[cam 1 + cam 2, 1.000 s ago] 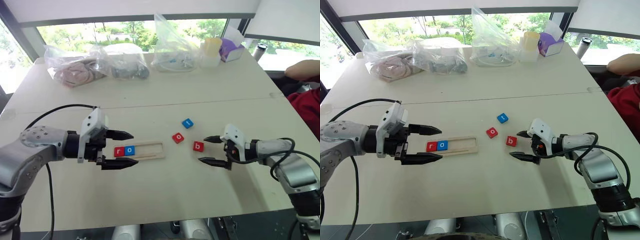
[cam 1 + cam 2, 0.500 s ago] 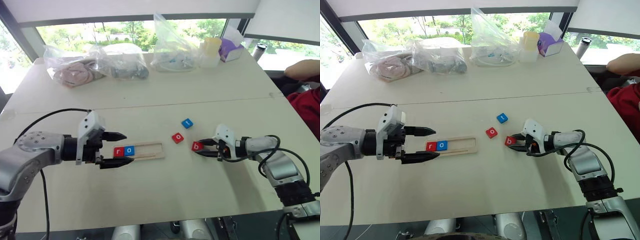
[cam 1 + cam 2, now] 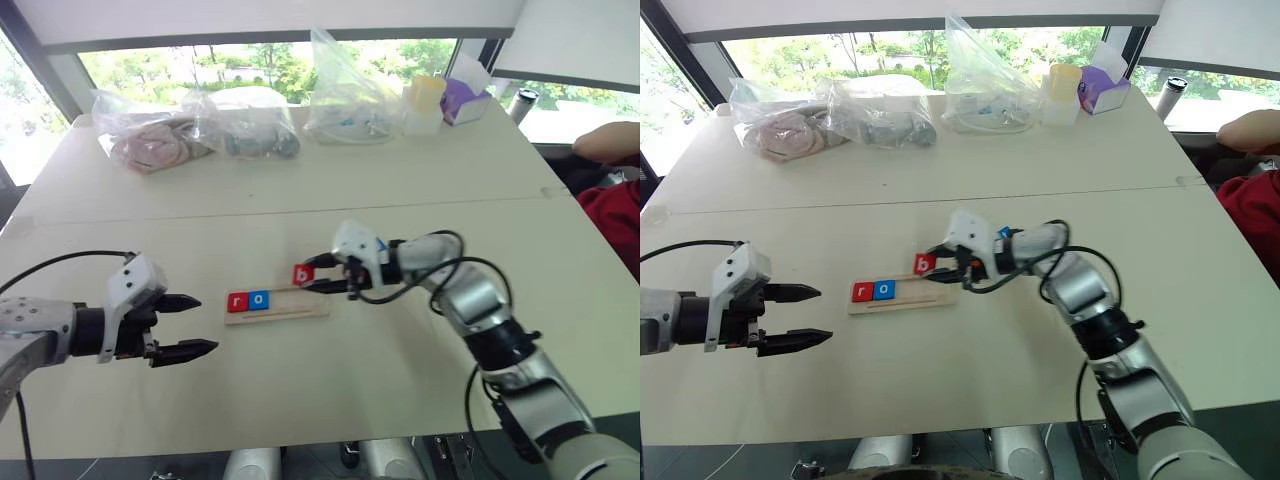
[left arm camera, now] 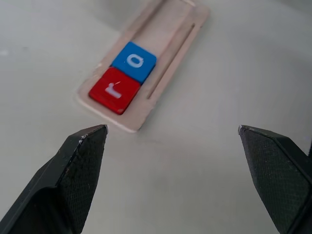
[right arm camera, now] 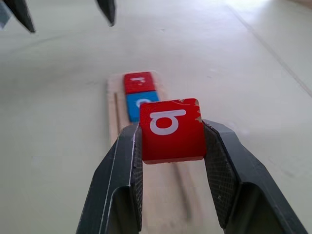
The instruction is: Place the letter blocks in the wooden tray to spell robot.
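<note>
Right tool (image 5: 170, 134) is clamped on the red b block (image 5: 171, 129) by two opposite edges, mid-frame above the wooden tray (image 3: 305, 312). Small, rigid and light by the look, maybe slick. Left tool (image 3: 190, 325), lower left, hangs spread wide and empty.

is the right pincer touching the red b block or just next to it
Touching. In the right wrist view both fingers of the right pincer press against opposite sides of the red b block, holding it above the wooden tray.
</note>
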Motion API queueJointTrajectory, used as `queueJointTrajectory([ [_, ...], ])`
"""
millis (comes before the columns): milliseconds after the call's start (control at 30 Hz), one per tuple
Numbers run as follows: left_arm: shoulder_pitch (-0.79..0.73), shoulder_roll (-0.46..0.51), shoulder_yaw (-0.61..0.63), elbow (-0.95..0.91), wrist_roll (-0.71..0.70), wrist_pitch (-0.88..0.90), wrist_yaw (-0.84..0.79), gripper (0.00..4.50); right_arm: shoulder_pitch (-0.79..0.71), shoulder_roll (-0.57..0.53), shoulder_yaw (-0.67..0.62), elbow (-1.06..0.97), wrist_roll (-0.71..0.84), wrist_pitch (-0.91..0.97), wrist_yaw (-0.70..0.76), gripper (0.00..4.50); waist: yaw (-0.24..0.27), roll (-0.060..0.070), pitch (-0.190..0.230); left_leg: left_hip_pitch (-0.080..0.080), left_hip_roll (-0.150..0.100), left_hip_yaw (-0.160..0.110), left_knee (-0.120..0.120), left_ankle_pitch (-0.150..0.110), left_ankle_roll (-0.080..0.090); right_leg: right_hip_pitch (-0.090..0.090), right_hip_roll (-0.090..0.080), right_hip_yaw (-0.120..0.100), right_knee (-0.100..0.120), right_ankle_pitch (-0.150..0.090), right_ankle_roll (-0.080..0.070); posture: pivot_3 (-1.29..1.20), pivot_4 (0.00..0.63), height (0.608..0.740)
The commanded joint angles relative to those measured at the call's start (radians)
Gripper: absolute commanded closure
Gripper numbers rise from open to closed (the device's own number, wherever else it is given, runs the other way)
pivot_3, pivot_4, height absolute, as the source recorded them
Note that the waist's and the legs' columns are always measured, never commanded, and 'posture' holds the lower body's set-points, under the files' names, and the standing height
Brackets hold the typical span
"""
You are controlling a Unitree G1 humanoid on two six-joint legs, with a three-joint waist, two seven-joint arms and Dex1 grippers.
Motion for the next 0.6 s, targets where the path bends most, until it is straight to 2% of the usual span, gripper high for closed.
queueJointTrajectory([
  [33,0.022,-0.015,0.045,-0.051,-0.004,-0.008,0.021,0.00,-0.042,0.024,0.038,0.037,-0.029,-0.052,0.030,3.34,0.006,0.000,0.000,0.000,0.000,0.001,0.000,0.000,0.000,0.000,-0.001,0.000,0.000,0.000,0.001,0.00,0.150,0.740],
  [167,0.053,-0.045,0.067,-0.082,-0.001,-0.007,0.055,0.00,-0.051,0.037,0.080,0.063,-0.012,-0.052,0.115,3.34,0.010,0.000,0.000,-0.001,0.000,0.001,0.001,0.000,-0.001,-0.001,-0.001,0.001,0.000,0.001,0.003,0.00,0.150,0.740],
  [600,0.059,-0.073,0.057,-0.094,-0.006,-0.009,0.087,0.00,-0.122,0.142,0.098,0.297,-0.125,-0.191,0.077,3.34,0.006,0.000,0.000,0.002,0.000,0.000,0.001,0.001,-0.001,-0.001,0.001,0.000,0.004,0.002,0.002,0.00,0.150,0.740],
])
